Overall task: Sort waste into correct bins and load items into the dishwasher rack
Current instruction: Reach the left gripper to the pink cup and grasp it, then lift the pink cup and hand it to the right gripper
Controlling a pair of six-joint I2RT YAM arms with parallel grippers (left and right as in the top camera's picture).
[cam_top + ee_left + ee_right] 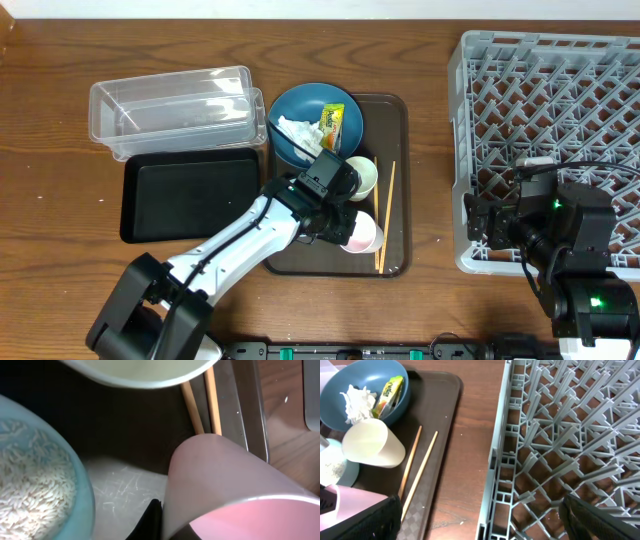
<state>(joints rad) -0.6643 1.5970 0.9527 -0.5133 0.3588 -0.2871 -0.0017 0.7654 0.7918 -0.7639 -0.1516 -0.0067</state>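
Note:
The pink cup [364, 236] is tilted at the front of the brown tray [396, 120]. My left gripper [348, 226] is shut on its wall, with one black finger against the outside in the left wrist view [159, 516]. The light blue bowl [35, 485] holds rice grains just left of the cup. The pale green cup [362, 176] lies beside two chopsticks [385, 215]. The blue bowl-plate [312, 112] holds crumpled tissue [298, 133] and the yellow-green wrapper [332, 125]. My right gripper [485, 522] is open and empty over the front left edge of the rack [550, 110].
The clear tub [170, 100] stands at the back left, with the black tray [190, 195] in front of it. Both are left of the brown tray. A strip of bare wood table [430, 150] separates the brown tray from the rack.

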